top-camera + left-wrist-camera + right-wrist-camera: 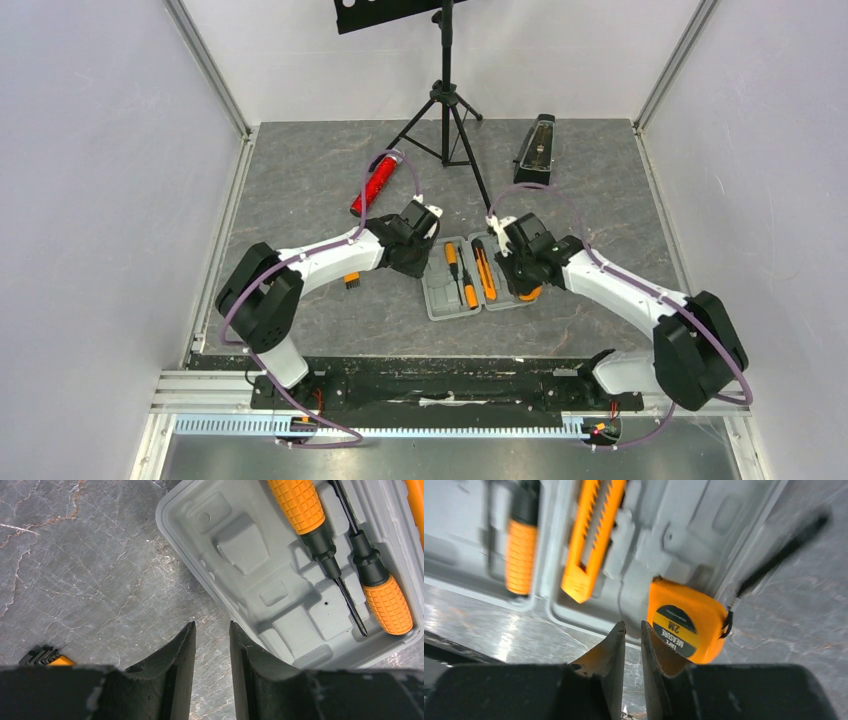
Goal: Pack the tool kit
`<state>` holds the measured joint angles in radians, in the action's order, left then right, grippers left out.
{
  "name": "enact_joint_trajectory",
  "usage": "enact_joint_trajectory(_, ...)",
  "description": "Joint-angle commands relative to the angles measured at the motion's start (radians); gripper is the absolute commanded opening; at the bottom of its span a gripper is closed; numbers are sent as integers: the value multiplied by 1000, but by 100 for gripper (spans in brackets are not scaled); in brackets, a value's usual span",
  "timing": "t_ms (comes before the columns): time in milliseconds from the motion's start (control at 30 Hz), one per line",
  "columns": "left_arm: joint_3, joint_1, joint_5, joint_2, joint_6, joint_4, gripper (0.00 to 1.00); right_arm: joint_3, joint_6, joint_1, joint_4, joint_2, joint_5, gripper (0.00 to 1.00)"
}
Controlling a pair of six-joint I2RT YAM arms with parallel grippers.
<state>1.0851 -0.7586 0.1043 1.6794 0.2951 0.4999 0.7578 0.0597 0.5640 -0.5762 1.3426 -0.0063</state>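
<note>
The grey tool kit case [440, 300] lies open mid-table. Two orange-handled screwdrivers [460, 275] sit in its left half [240, 545]. An orange knife [486, 272] lies in the right half [684, 530]. The orange tape measure [684, 625] rests at the case's near right corner [531, 293]; whether it is seated I cannot tell. My left gripper [212, 626] hangs open over bare table beside the case's left edge [418, 262]. My right gripper [631, 626] hovers at the near rim, just left of the tape measure, its jaws narrowly apart with nothing between them. A small orange-and-black tool [47, 657] lies on the table left of the case.
A red glittery cylinder [375, 185] lies behind the left arm. A black tripod stand [447, 110] rises at the back centre, with a black metronome [535, 148] to its right. White walls enclose the table on three sides.
</note>
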Motion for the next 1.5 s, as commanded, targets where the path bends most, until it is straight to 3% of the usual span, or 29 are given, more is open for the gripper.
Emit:
enact_joint_trajectory(0, -8, 8, 35, -41, -29, -7, 38, 155, 8, -1, -23, -80, -23, 22)
enact_joint_trajectory(200, -25, 21, 48, -44, -19, 5, 38, 166, -7, -57, -74, -106, 32, 37)
enact_joint_trajectory(333, -31, 27, 53, -43, -17, 7, 38, 58, -14, -190, -28, -141, -53, 39)
enact_joint_trajectory(567, -24, 40, 57, -44, -10, 11, 38, -86, 5, -261, 69, -151, -170, 35)
enact_joint_trajectory(800, -29, 55, 64, -62, 6, 0, 38, -192, 67, -277, 175, -141, -283, 20)
enact_joint_trajectory(1067, -37, 76, 69, -114, 12, -15, 38, -243, 143, -279, 218, -114, -359, 14)
enact_joint_trajectory(1300, -30, 73, 34, -188, -5, -41, 41, -64, 43, -278, 87, -164, -261, 32)
enact_joint_trajectory(1467, 19, 28, -28, -204, 12, -72, 44, -9, 8, -279, 80, -159, -249, 35)
